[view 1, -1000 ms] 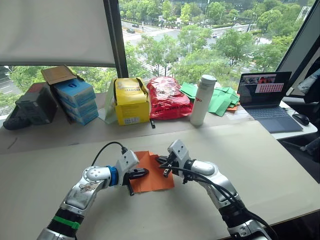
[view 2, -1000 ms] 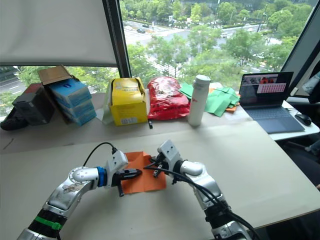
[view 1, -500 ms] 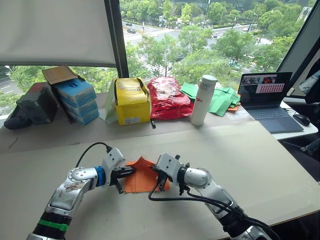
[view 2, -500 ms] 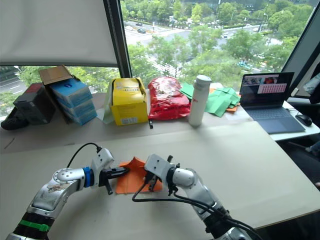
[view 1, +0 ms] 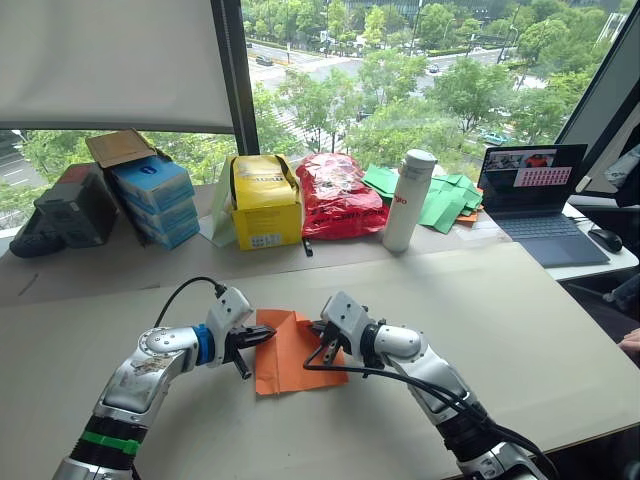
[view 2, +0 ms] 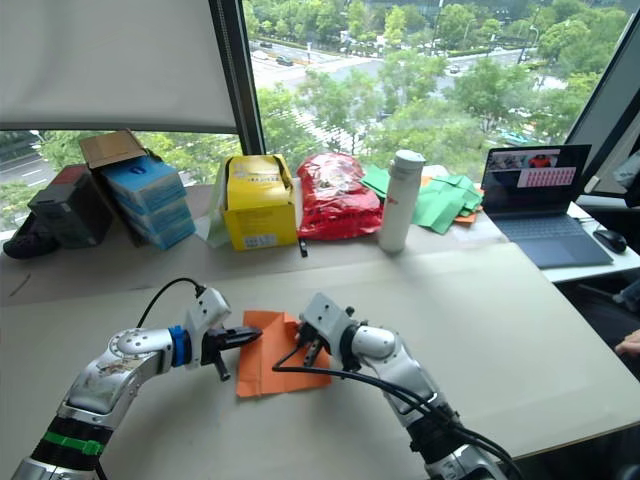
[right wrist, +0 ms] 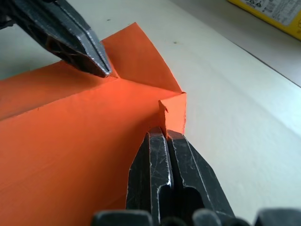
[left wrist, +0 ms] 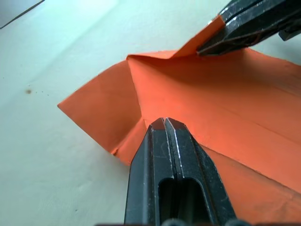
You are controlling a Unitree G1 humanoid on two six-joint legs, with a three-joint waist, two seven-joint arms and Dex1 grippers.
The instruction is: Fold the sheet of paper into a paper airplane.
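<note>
The orange sheet of paper (view 1: 292, 355) lies creased on the table between my two arms, with one far corner folded over. My left gripper (view 1: 268, 336) is shut, and its tip (left wrist: 164, 122) presses down on the sheet beside the folded flap. My right gripper (view 1: 318, 328) is shut on the other far corner of the sheet. A small orange tab (right wrist: 173, 112) stands up between its fingertips. The two grippers face each other across the sheet's far end, a short gap apart.
Along the window side stand blue boxes (view 1: 152, 198), a yellow box (view 1: 264, 205), a red plastic bag (view 1: 335, 195), a white bottle (view 1: 407, 200), green papers (view 1: 442, 198) and a laptop (view 1: 530, 190). A person's hand (view 1: 630, 343) shows at the right edge.
The sheet was bunched up half a second ago and now lies flatter and longer. The right gripper has moved slightly down and away from me with the corner. The left gripper's tip stays on the sheet.
</note>
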